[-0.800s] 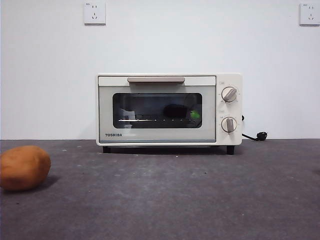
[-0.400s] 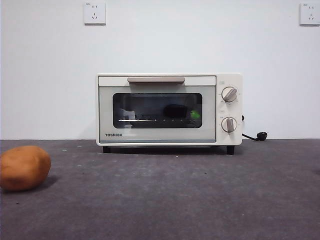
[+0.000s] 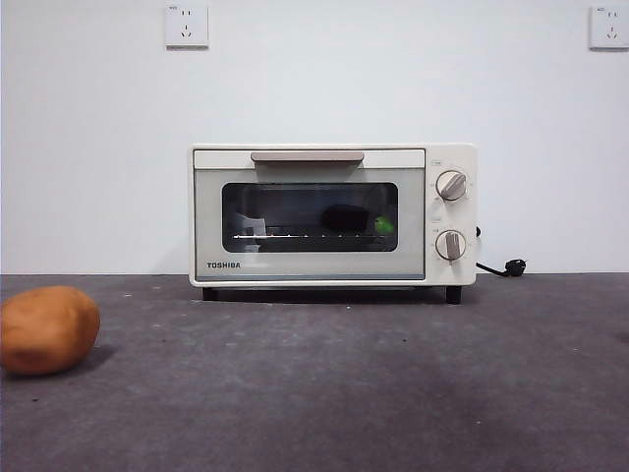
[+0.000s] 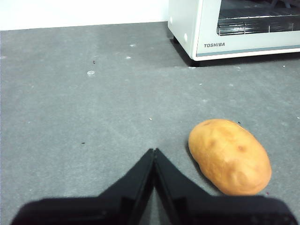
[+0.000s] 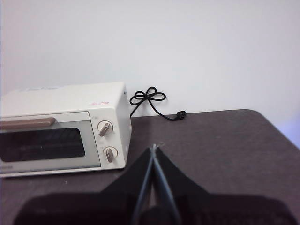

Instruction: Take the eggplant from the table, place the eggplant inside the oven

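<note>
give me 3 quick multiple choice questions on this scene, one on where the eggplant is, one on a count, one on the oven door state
1. Where is the eggplant?
A. on the table beside the potato
B. inside the oven, behind the glass
C. held by an end effector

2. How many round knobs does the oven have?
A. one
B. two
C. four

3. What state is the oven door in?
A. shut
B. fully open
C. taken off

Answers:
1 B: a dark shape with a green cap shows through the window in the front view, while only the potato lies on the table.
2 B: two knobs sit one above the other beside the door.
3 A: the door stands flush with the oven's front, handle at the top.
</note>
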You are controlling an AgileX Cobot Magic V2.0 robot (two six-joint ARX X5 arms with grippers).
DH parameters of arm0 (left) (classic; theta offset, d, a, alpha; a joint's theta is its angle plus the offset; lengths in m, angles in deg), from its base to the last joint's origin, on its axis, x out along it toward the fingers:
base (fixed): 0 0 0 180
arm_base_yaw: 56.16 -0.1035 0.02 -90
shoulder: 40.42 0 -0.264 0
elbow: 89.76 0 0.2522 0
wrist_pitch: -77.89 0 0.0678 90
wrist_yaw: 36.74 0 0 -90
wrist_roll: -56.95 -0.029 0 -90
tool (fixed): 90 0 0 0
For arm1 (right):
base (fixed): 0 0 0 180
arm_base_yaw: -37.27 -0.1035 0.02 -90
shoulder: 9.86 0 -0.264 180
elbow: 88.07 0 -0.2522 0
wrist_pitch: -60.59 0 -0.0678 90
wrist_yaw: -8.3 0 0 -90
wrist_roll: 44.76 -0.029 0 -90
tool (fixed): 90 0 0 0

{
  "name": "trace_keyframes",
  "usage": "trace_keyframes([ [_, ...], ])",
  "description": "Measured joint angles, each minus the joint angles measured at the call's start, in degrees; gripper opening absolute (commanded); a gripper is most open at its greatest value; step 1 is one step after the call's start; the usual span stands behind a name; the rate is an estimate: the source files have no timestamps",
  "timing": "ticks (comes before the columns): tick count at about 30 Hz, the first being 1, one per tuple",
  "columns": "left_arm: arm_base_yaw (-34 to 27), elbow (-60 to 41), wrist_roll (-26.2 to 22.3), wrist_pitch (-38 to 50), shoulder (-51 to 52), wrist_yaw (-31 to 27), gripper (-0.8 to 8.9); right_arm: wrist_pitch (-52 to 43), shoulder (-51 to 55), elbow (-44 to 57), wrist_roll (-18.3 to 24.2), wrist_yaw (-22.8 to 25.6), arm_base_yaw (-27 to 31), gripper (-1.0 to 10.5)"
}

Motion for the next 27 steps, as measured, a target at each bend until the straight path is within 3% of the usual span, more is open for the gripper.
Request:
trace_keyframes([
  [13, 0.0, 0.0, 0.0, 0.0, 0.0, 0.0, -0.04, -22.2, 6.3, 26.3, -3.9, 0.0, 0.0, 0.0],
  [27, 0.0, 0.0, 0.0, 0.0, -0.2, 0.0, -0.04, -23.1, 6.3, 38.0, -4.2, 0.0, 0.0, 0.0],
])
